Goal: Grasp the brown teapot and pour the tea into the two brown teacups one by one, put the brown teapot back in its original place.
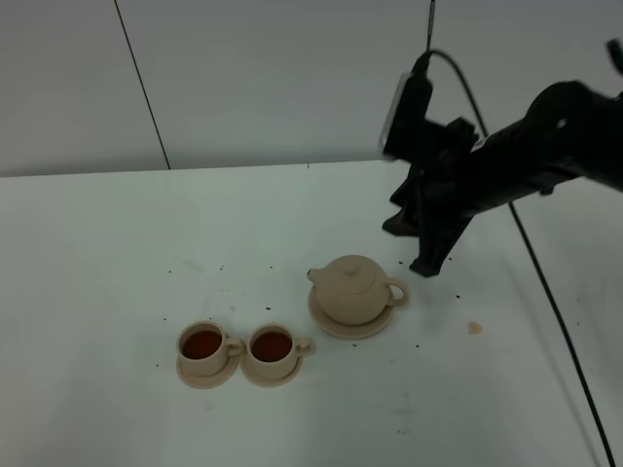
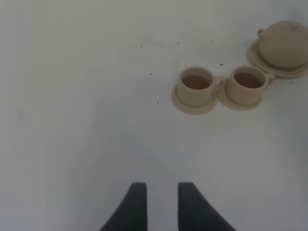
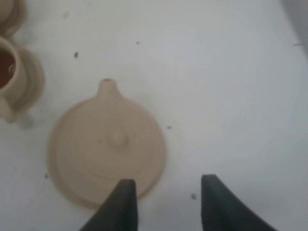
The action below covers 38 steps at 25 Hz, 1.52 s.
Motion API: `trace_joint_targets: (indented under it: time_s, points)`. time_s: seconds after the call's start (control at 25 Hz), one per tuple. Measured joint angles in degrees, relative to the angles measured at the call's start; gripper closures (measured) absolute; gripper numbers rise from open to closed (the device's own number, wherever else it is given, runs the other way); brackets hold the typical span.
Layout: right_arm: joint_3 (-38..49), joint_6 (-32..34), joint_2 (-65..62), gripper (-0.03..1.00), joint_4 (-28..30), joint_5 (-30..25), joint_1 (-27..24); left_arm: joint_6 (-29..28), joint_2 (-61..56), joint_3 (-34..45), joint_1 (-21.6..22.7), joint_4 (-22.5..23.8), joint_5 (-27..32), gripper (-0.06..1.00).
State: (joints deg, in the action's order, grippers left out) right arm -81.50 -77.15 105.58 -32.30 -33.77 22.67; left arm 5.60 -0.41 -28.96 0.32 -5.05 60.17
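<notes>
The brown teapot [image 1: 352, 289] stands upright, lid on, on its wide saucer [image 1: 336, 329], spout to the left and handle to the right. Two brown teacups [image 1: 202, 347] [image 1: 273, 348] sit on small saucers to its front left, both holding dark tea. My right gripper [image 1: 428, 261] hangs open and empty just behind and right of the handle, not touching it. Its wrist view looks down on the teapot [image 3: 110, 144] beside the open gripper [image 3: 166, 185]. The left gripper [image 2: 159, 192] is open over bare table, well short of the cups [image 2: 196, 84] [image 2: 248, 84] and the teapot [image 2: 285, 43].
Dark tea-leaf specks dot the white table around the set. A small tan stain [image 1: 474, 328] lies right of the teapot. A black cable [image 1: 545, 282] trails across the table's right side. The back edge of the table [image 1: 195, 167] meets a white wall.
</notes>
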Motion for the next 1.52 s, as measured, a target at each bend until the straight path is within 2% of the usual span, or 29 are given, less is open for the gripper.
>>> trace_joint_targets:
  time_s: [0.16,0.4,0.48,0.56,0.72,1.0,1.08,1.24,1.44,1.52]
  points:
    - [0.0,8.16,-6.8,0.65,7.4,-1.61,0.0,0.0,0.0,0.0,0.0,0.0,0.0,0.71]
    - [0.5,25.68,-15.16,0.65,18.98,-4.13,0.0,0.0,0.0,0.0,0.0,0.0,0.0,0.71]
    - [2.07,29.58,-17.54,0.65,21.04,-4.07,-0.6,0.0,0.0,0.0,0.0,0.0,0.0,0.71]
    - [4.98,31.28,-20.3,0.65,21.42,-1.77,-1.68,0.0,0.0,0.0,0.0,0.0,0.0,0.71]
    - [13.37,31.63,-27.99,0.66,17.51,7.66,-4.72,0.0,0.0,0.0,0.0,0.0,0.0,0.71]
    - [35.05,31.63,-39.95,0.68,7.98,31.99,-8.57,0.0,0.0,0.0,0.0,0.0,0.0,0.71]
    - [40.41,32.03,-42.47,0.69,4.96,36.3,-8.62,0.0,0.0,0.0,0.0,0.0,0.0,0.71]
    - [46.68,33.46,-47.27,0.69,0.11,37.39,-8.62,0.0,0.0,0.0,0.0,0.0,0.0,0.71]
    - [47.71,33.73,-52.98,0.69,-2.85,30.92,-9.91,0.0,0.0,0.0,0.0,0.0,0.0,0.71]
    - [47.71,34.58,-55.46,0.69,-3.19,26.65,-11.7,0.0,0.0,0.0,0.0,0.0,0.0,0.71]
